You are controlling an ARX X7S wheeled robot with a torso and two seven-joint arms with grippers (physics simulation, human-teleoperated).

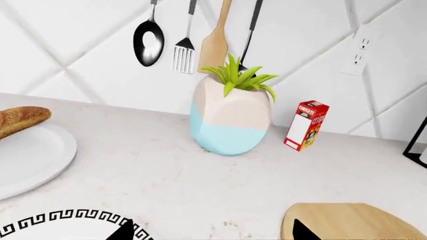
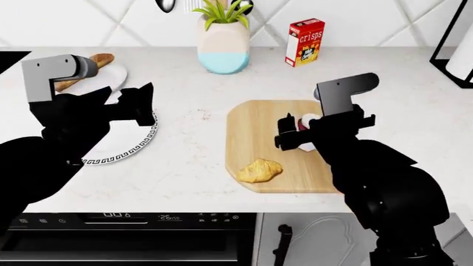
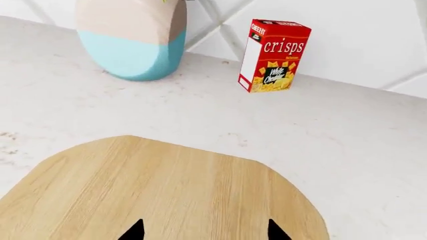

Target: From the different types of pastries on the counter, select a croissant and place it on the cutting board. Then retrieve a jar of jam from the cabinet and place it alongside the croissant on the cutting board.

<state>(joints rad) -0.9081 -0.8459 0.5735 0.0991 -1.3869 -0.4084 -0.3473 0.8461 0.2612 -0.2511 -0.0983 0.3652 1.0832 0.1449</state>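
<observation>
A home kitchen: utensils [image 1: 183,47] hang over the counter's [image 2: 185,166] back edge, an oven panel [image 2: 133,218] under its front edge.

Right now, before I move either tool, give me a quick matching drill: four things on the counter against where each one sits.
Things:
1. croissant
2. baguette loaf
3. crisps box
4. jar of jam

Places:
A. standing by the back wall, beside the vase
B. on the plain white plate
C. near edge of the cutting board
D. at the right tool, over the board

Pairs: 1-C, 2-B, 3-A, 4-D
</observation>
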